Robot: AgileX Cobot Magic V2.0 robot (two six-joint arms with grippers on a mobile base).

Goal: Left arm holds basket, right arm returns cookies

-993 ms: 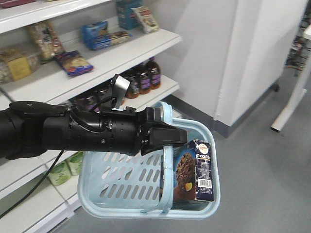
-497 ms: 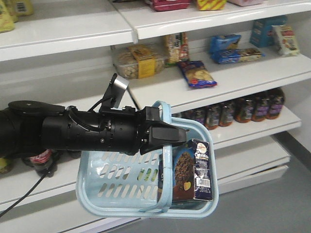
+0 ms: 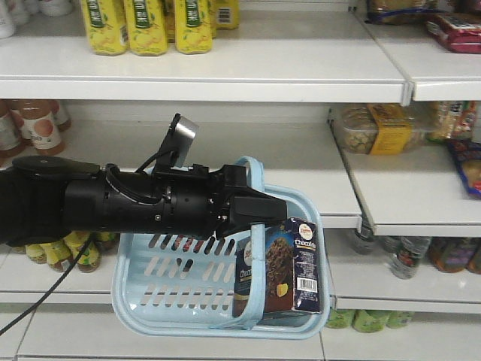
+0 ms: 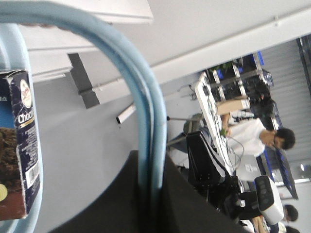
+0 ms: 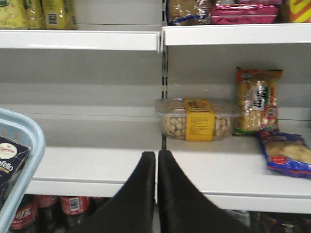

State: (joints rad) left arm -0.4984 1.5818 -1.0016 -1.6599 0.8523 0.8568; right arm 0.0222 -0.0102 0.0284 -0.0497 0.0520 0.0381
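White shelves [image 3: 225, 71] with yellow bottles [image 3: 146, 26], a clear nut tub [image 3: 373, 129] and a blue snack bag [image 5: 286, 158]

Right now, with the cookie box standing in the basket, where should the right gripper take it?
Grip the cookie box by its top end, coming from above. It stands nearly upright at one end of the basket; only its top is open to reach, and the walls enclose the rest. Keep clear of the hoop handle crossing its front, clamped by the left gripper.
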